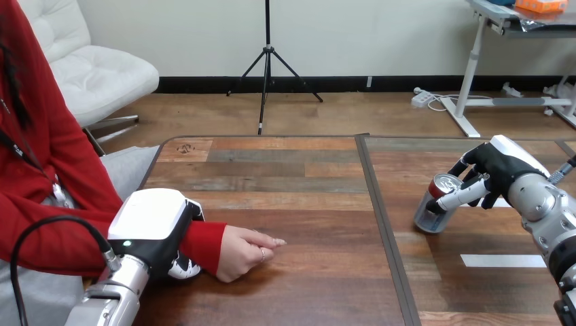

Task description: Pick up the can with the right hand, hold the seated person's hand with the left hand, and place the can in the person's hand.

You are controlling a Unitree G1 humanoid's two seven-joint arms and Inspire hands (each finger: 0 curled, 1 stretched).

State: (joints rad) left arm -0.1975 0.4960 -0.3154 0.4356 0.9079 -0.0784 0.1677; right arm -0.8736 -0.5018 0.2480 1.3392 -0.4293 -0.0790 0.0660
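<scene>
Hand on the right arm (499, 170) is closed on the can (435, 207). Its fingers (465, 192) are curled across the upper part near the rim, and the body of the can hangs below and to the left of the palm. The can is tilted, top leaning right toward the hand, at the right side of the counter (299, 204). Whether its base touches the wood or is just clear cannot be told. Judged step in hand: closing the left hand round the person's wrist while the right holds the can still. To lift the can well afterwards, the grip should be firm before the can leaves the surface, since a hold this high on a tilted can could let it swing or slip. The can should then be brought upright, raised clear, and carried across the seam in the counter at a steady pace toward the left. A white tape strip (501, 260) lies on the can's near side, apart from it. Well to the left, the left hand (153, 224) lies over the person's wrist at the red sleeve (204, 241). A fingertip (183, 269) is curled under on the near side, so the hand reads as closing round the wrist. The person's hand (241, 252) rests on the counter just to the right of it, knuckles up and loosely closed. In my judgement it must turn and open before the can is set in it.
</scene>
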